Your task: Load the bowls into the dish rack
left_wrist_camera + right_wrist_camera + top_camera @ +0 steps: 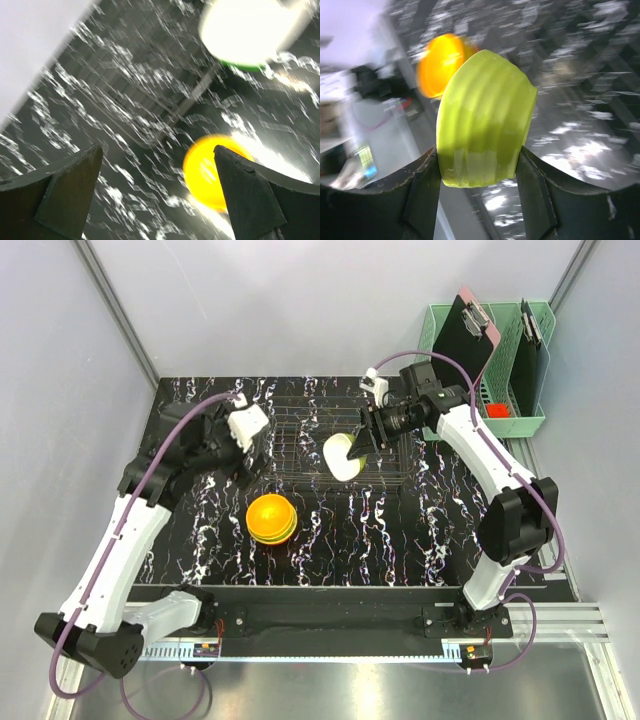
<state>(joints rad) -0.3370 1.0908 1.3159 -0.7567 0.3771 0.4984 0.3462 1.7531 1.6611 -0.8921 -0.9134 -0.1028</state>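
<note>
My right claw point(477, 155): gripping the green bowl point(485, 115) across its sides.
Under it: the wire rack point(300, 430), front part.
My left claw point(157, 150): spread wide, empty, beside the rack.
Nearby: orange bowls point(271, 518) stacked on the table point(400, 540).

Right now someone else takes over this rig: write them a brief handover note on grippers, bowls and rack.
Left gripper: open, empty, beside the left end of the dish rack.
Right gripper: shut on a yellow-green bowl, held tilted over the rack's front.
Orange bowl: on the table before the rack, stacked on at least one other.
Done: no bowl seen resting in the rack.
To do: set this one in, then load the stack.
</note>
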